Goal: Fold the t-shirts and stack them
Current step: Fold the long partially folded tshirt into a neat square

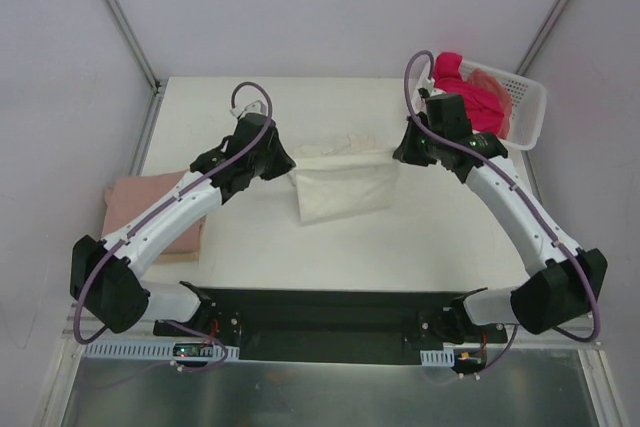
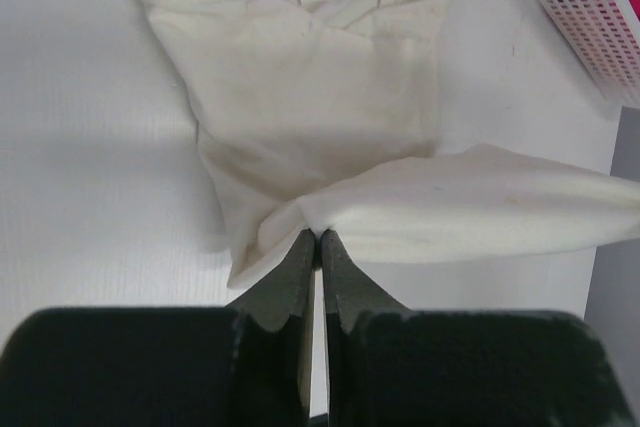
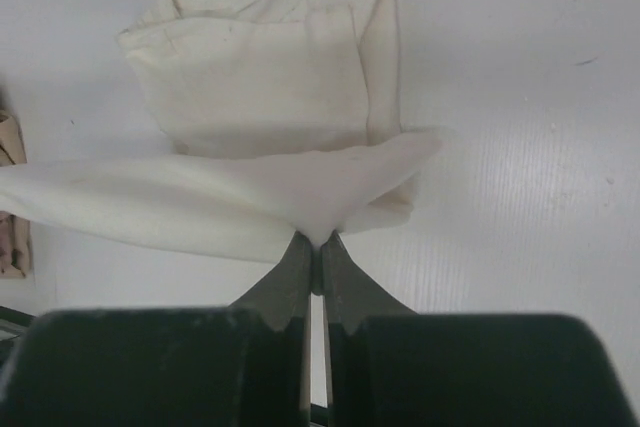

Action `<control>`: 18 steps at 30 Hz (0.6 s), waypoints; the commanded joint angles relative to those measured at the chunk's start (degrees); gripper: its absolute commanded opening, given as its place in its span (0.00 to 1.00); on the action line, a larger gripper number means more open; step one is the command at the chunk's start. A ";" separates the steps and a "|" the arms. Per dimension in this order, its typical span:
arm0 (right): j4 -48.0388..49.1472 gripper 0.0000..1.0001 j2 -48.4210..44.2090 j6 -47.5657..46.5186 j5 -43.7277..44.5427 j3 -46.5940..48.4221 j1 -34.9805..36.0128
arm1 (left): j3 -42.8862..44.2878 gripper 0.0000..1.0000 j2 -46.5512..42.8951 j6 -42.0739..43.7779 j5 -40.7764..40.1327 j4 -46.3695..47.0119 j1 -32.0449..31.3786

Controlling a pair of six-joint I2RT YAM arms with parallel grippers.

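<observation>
The cream-white t-shirt lies partly folded at the table's middle, its near edge lifted and stretched between both grippers. My left gripper is shut on the shirt's left near corner; in the left wrist view the gripper pinches the cloth. My right gripper is shut on the right near corner; in the right wrist view the gripper pinches the cloth. A dusty pink folded t-shirt lies at the left. Magenta and peach shirts sit in the basket.
The white lattice basket stands at the back right corner; its corner also shows in the left wrist view. The table's left edge runs by the pink shirt. A black base plate spans the near edge.
</observation>
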 commanded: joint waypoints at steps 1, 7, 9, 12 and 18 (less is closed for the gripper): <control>2.76 0.00 7.59 -2.45 -10.30 6.15 -6.19 | 4.75 0.00 4.10 4.03 -0.95 -2.45 4.70; 7.77 0.01 17.61 1.24 -20.86 8.61 -11.74 | 11.08 0.00 13.23 6.22 3.26 -2.36 10.33; 8.04 0.01 20.61 1.42 -22.28 11.59 -12.45 | 12.41 0.00 16.75 6.58 4.58 -2.36 11.73; 8.04 0.01 27.28 2.04 -24.74 16.25 -14.11 | 14.95 0.00 20.97 7.10 4.67 -2.36 13.23; 8.04 0.01 39.68 4.32 -27.29 25.65 -15.79 | 21.37 0.00 30.72 7.99 7.04 -2.36 15.69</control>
